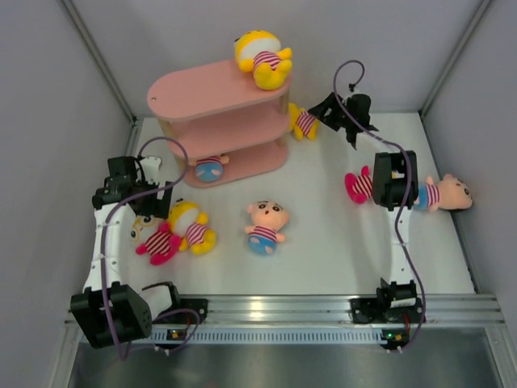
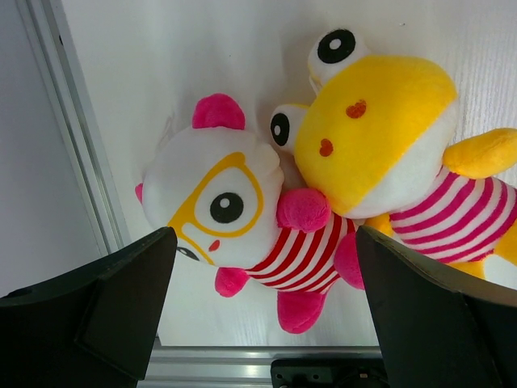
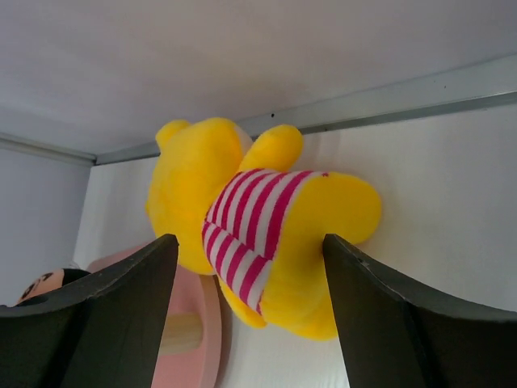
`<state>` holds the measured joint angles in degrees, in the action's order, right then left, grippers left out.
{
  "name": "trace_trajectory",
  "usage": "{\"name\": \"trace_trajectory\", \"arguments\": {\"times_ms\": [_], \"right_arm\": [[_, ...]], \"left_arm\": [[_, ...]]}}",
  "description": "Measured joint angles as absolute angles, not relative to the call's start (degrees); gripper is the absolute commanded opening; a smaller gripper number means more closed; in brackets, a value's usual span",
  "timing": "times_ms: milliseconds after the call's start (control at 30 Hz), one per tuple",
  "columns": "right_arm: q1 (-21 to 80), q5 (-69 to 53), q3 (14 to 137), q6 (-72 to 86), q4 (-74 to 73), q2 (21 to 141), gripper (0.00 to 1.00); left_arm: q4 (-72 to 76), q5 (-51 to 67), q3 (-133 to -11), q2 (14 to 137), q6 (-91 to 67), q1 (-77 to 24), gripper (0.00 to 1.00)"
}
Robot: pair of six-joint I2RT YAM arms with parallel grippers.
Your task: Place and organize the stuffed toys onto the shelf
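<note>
Reaching forward beside the shelf (image 1: 202, 93), the right end effector (image 3: 248, 244) straddles a yellow toy (image 3: 262, 218), grip uncertain.

Stuffed toys (image 2: 371, 121) look fuzzy cloth; shelf (image 1: 210, 93) boards matt pink, uprights pale wood; table (image 1: 323, 242) smooth matt white.

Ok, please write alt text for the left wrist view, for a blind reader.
Two striped-shirt plush toys lie touching on the white table: a white toy with pink limbs and yellow glasses, and a yellow toy beside it. The open left gripper hovers over them.
</note>
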<state>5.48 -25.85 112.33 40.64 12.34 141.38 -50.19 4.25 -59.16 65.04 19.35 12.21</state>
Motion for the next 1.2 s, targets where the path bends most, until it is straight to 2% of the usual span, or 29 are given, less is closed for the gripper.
{"name": "trace_trajectory", "arguments": {"times_ms": [167,200,233,267,333,367,400,467,533,700,767,900,1000,1100,1200], "right_arm": [[5.93,-25.76,114.41,43.66,13.54,146.52,0.73],[6.02,-25.36,115.37,43.92,13.08,147.70,0.70],[6.13,-25.04,115.83,44.21,12.71,148.27,0.64],[6.35,-24.77,116.01,44.60,12.40,148.49,0.43],[6.98,-24.58,116.44,45.43,12.49,148.49,0.19],[7.29,-24.47,116.71,45.65,12.56,148.46,0.03],[7.53,-24.49,116.68,45.60,12.53,148.33,0.00],[7.75,-23.83,113.34,46.17,13.80,146.78,0.00],[7.64,-22.72,104.81,46.24,14.90,141.69,0.00],[5.15,-15.03,76.03,42.41,14.66,116.22,0.00],[3.84,-11.53,68.82,39.22,13.17,104.29,0.00],[5.39,-0.86,62.52,28.95,10.94,79.55,0.00],[13.15,5.26,61.89,19.97,11.55,62.70,0.00],[22.11,6.48,62.06,12.38,11.18,51.09,0.00],[28.56,6.24,65.12,6.39,8.49,45.21,0.00]], "left_arm": [[-50.24,4.05,-59.20,65.93,19.33,11.99,0.99],[-50.24,4.03,-59.22,66.15,19.33,11.97,0.99],[-50.22,4.03,-59.24,66.28,19.33,11.97,0.99],[-50.24,4.01,-59.24,66.37,19.33,11.94,0.99],[-50.24,3.97,-59.27,66.39,19.31,11.94,0.99],[-50.26,3.95,-59.27,66.39,19.29,11.90,0.99],[-50.24,3.95,-59.27,66.39,19.25,11.90,0.99],[-50.57,4.25,-59.35,66.39,19.20,11.88,0.99],[-51.46,5.04,-59.90,66.24,19.18,11.86,0.98],[-53.58,8.75,-62.76,63.72,18.76,11.57,0.99],[-54.61,11.03,-64.60,62.02,18.52,11.46,0.99],[-56.97,16.53,-68.14,58.30,18.09,11.35,0.99],[-59.57,20.29,-70.72,56.05,18.11,11.27,0.99],[-62.28,23.73,-73.91,53.47,18.15,11.20,0.99],[-64.03,27.46,-76.40,50.15,18.11,11.20,0.99]]}}
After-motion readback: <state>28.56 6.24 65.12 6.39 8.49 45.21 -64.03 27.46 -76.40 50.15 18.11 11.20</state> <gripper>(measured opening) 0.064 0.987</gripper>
